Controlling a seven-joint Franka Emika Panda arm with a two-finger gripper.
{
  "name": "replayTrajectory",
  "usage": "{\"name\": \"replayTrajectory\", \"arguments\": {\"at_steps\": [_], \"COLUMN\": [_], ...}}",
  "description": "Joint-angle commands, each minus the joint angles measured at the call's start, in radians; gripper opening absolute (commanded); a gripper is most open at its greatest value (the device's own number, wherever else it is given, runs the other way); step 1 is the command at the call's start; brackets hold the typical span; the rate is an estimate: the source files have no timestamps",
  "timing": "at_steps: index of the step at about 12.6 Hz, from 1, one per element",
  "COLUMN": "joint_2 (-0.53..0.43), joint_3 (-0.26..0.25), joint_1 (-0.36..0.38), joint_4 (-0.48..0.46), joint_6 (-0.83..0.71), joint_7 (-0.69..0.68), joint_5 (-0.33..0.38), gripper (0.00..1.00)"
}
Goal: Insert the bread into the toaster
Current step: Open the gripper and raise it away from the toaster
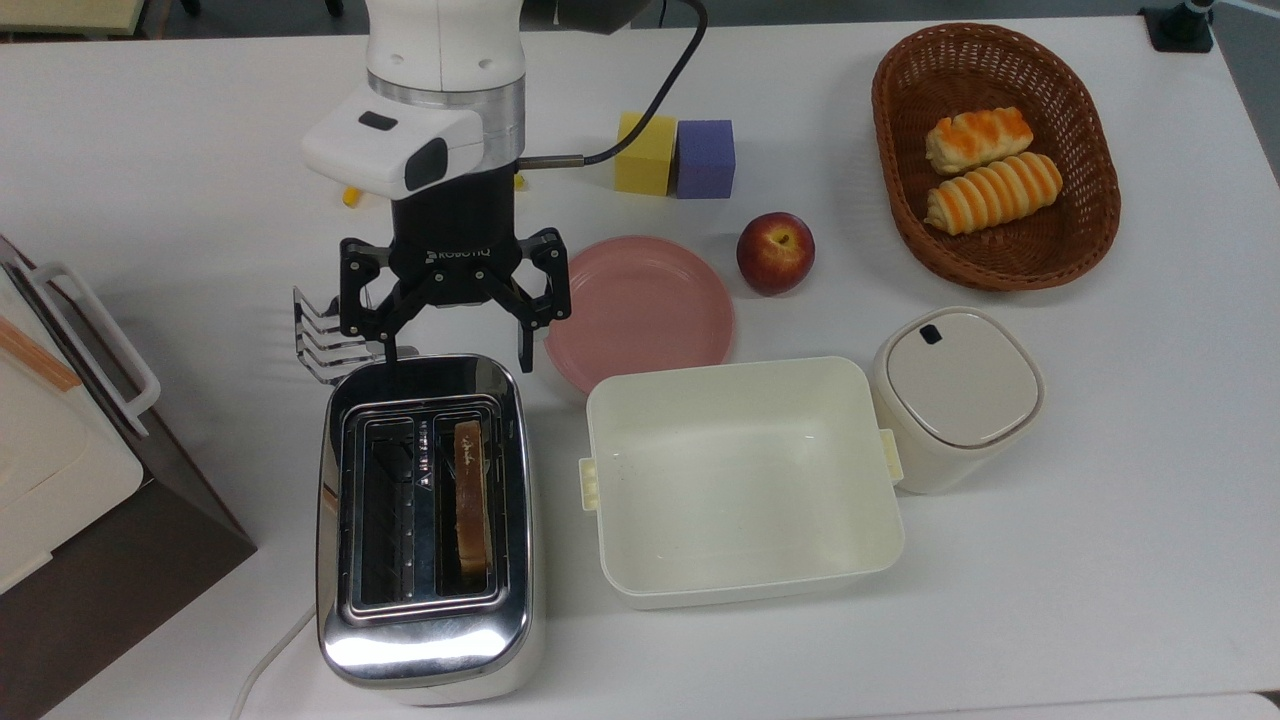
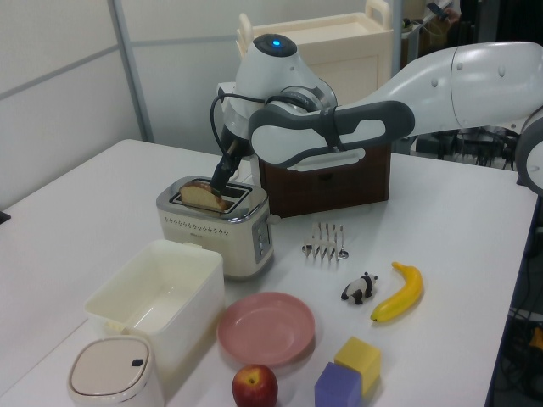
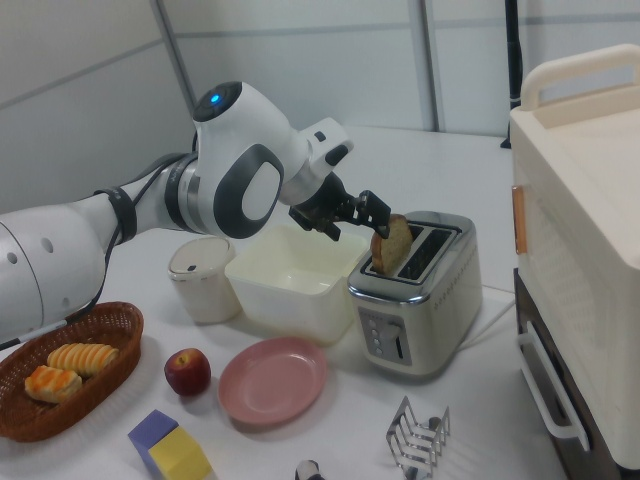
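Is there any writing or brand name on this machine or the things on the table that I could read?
"ROBOTIQ": white letters on the black body of the hand, read in the top view.
The toaster has controls on its front panel in the right view; any markings there are too small to read.
The bread in the toaster's slot carries small writing on its crust, too small to read.
I can read no other words, numbers or signs.

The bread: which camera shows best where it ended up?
The top view: the bread stands edge-up in the toaster's slot on the top view's right. The left and right views show its upper part poking out.
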Motion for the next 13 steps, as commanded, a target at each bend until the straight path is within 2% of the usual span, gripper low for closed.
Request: {"name": "replayTrajectory", "arguments": {"at_steps": [1,5,8,11,13], "joint_2": [-0.05,-0.175,-0.245,-0.294,-0.308], "joint_3": [-0.01,-0.027,-0.027,-0.028,-0.027], "joint_1": [0.005,0.006,0.005,0.005,0.005], "joint_4": [-0.026,0.01,0.031,0.03,0.03], "joint_6": [-0.036,-0.362,-0.542,-0.624,-0.664], "joint_7": [0.023,0.02,0.023,0.022,0.019], "joint_5": [-0.008,-0.013,0.002,0.08,0.088], "gripper": [1.0,1.0,1.0,1.0,1.0]}}
